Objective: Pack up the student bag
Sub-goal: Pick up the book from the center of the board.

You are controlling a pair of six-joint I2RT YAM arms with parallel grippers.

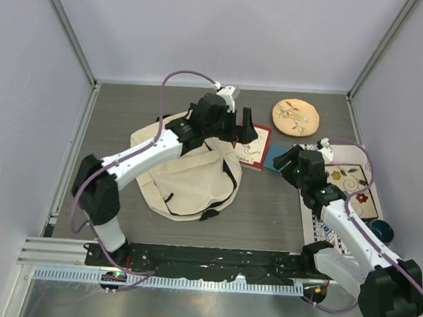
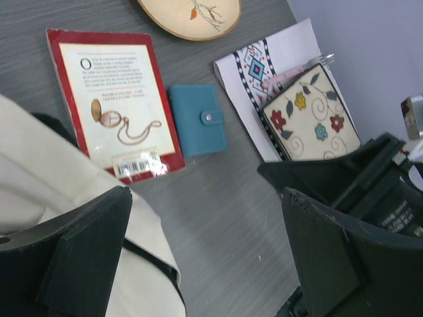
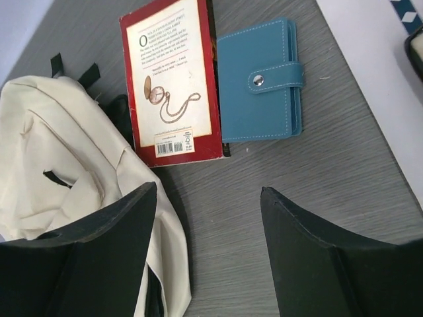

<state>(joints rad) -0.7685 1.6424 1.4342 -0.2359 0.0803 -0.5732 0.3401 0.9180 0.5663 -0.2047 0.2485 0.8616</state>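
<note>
Left gripper point(image 2: 205, 198) hangs with its jaws spread wide and nothing between them, reaching across the bag point(image 1: 185, 175) from the left. Right gripper point(image 3: 208, 191) also stands parted and empty, raised above the blue wallet's edge. The bag lies slumped in the middle of the table, left of both tools.

The book point(image 3: 175, 79) lies flat just off the bag's right edge, back cover up, its near left corner touching or just about touching the cloth. From the right wrist, the book's long axis runs nearly straight away from the fingers, so the jaws' gap lies across its short side. A blue wallet point(image 3: 258, 79) sits right beside the book on the side away from the bag.

In the top view the left gripper is over the book's far end, while the right gripper is nearer the wallet. My judgement is that whichever piece is taken must travel leftward into the bag. A dark fold beside the book may be the bag's mouth, but I cannot tell.
</note>
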